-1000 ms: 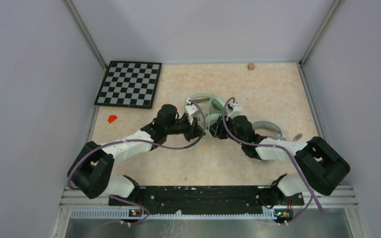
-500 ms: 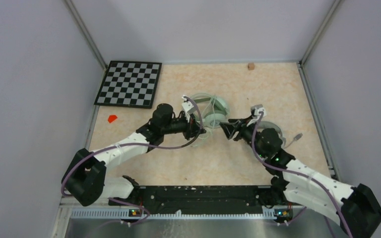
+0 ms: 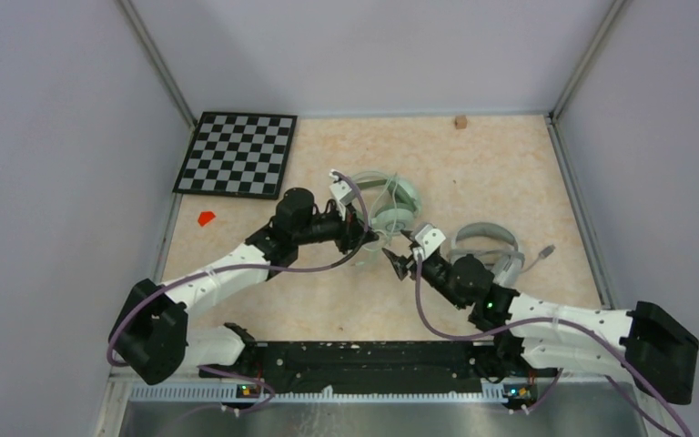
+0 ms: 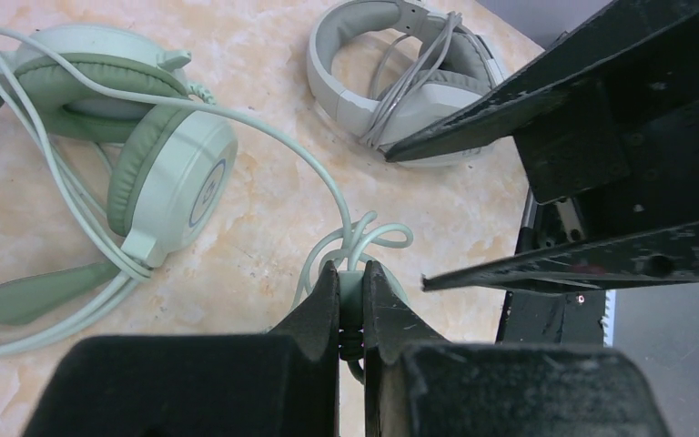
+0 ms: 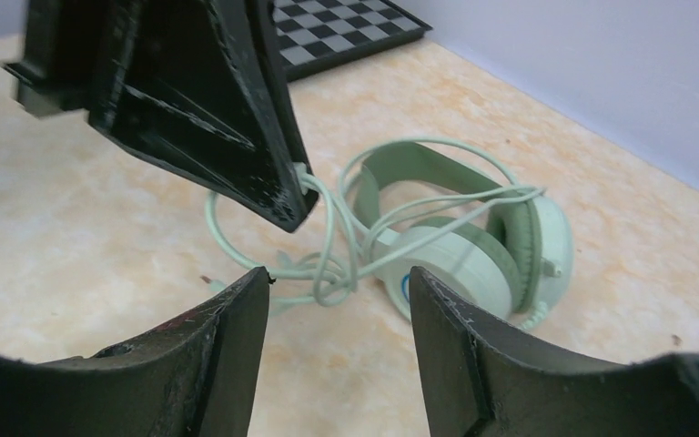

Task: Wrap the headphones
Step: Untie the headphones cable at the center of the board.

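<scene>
Two headphones [image 3: 393, 215] lie bare on the table [image 3: 510, 155].

Saw a pale, marbled beige bench [image 3: 510, 173] walled on three sides. Found a black-and-white checkerboard [image 3: 237, 155] flat at its far left corner, a small red scrap [image 3: 206, 218] just nearer. Noted a small brown block [image 3: 460, 121] by the far edge. Found the mint-green headphones [image 3: 391, 202] lying near the middle, pale-green cable [image 4: 355, 244] looped loosely over and beside them. Found the white headset [image 3: 484, 244] to their right, apart, grey cable [image 4: 414, 77] wound across its band, plug [image 3: 546, 249] resting on the bench.
</scene>
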You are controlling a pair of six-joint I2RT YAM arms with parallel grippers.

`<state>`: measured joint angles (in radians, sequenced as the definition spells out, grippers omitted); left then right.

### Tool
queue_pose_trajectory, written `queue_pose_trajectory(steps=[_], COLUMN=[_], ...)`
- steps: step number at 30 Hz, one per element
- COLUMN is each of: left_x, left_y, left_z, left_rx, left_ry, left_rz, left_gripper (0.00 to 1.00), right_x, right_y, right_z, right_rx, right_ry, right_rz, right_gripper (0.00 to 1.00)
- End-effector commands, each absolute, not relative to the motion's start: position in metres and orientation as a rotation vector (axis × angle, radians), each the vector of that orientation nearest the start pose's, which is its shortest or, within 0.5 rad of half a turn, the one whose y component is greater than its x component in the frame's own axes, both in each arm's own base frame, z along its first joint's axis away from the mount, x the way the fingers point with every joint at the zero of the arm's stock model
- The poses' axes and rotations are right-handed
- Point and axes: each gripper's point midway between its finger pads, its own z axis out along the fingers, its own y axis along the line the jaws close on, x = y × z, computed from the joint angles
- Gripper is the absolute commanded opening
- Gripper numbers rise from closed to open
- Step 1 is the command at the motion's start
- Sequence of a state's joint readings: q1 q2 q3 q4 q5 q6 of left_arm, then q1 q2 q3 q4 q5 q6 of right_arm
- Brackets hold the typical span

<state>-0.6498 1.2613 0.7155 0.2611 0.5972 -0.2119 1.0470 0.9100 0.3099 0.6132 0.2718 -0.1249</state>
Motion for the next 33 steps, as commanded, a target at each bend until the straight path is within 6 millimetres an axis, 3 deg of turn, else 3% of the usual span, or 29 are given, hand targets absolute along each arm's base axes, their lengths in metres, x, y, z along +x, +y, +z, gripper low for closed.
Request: queue_pose_trajectory(steps=[1, 18, 21, 27, 33], left_x=[0.234, 0.221, 0.217, 0.208, 0.209], left_y=[-0.315, -0.318, -0.317, -0.314, -0.311], left_z=[0.226, 0.231, 0.232, 0.229, 0.220], left_rx=[0.851, 0.876, 0.879, 0.839, 0.817], left_ry=[1.671, 1.659, 1.661, 1.688, 1.738], left_rz=[-1.153, -1.234, -1.249, -1.293, -1.273], left_gripper=[0.00, 0.00, 0.00, 0.00, 0.00], right_x=[0.233, 0.265, 0.281, 0.315, 0.330], right_y=[0.260, 0.279, 0.263, 0.201, 0.176], right_z=[0.232, 0.232, 0.233, 0.251, 0.256], right_rx=[-0.613, -0.592, -0.540, -0.321, -0.210], right_ry=[1.318, 1.249, 1.261, 1.307, 1.337], right_rz=[0.387, 0.269, 0.204, 0.022, 0.007], right_gripper=[0.57, 0.51, 0.50, 0.46, 0.45])
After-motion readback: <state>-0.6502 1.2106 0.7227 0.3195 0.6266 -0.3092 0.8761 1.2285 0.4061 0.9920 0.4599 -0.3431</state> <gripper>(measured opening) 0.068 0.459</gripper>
